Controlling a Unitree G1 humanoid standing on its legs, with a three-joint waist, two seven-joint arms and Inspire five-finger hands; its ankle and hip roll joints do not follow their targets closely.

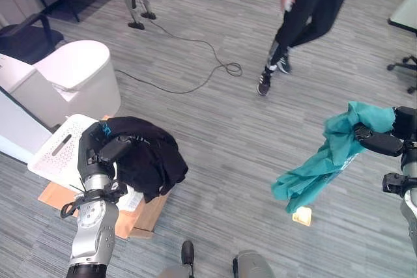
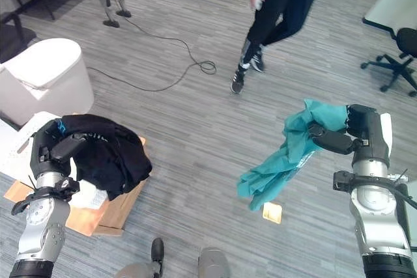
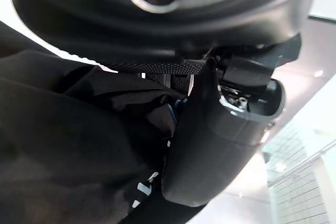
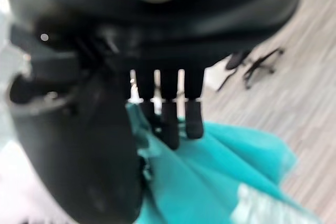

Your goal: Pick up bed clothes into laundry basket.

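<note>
While a person (image 1: 306, 11) is walking across the grey floor (image 1: 215, 135) well beyond both arms, the robot is working two pieces of laundry at once. Its right hand (image 2: 352, 136) is holding a teal cloth (image 2: 287, 154) up off the floor, the fingers (image 4: 170, 114) curling down into the fabric with the thumb closing against them, so the cloth is bunching at the fingers and trailing down and away from them in a long loose tail. Lifting it high is probably meant to keep that tail from dragging. A small yellow tag (image 2: 272, 211) is lying on the floor just below the cloth's hanging end.

On the other side, the left hand (image 1: 104, 151) is holding a black garment (image 1: 146, 154) up over the white laundry basket (image 1: 58, 148). The thumb and fingers are folding round a fold of the dark fabric, gripping it, with the bulk of the garment spilling past the fingers and drooping over the basket's near edge. The basket is resting on a low wooden box (image 1: 140, 216), which is raising it nearer the hand's reach. A white bin (image 1: 81, 73) is standing farther off, beyond the basket. The teal cloth is not yet in the basket and is hanging well apart from it.
</note>
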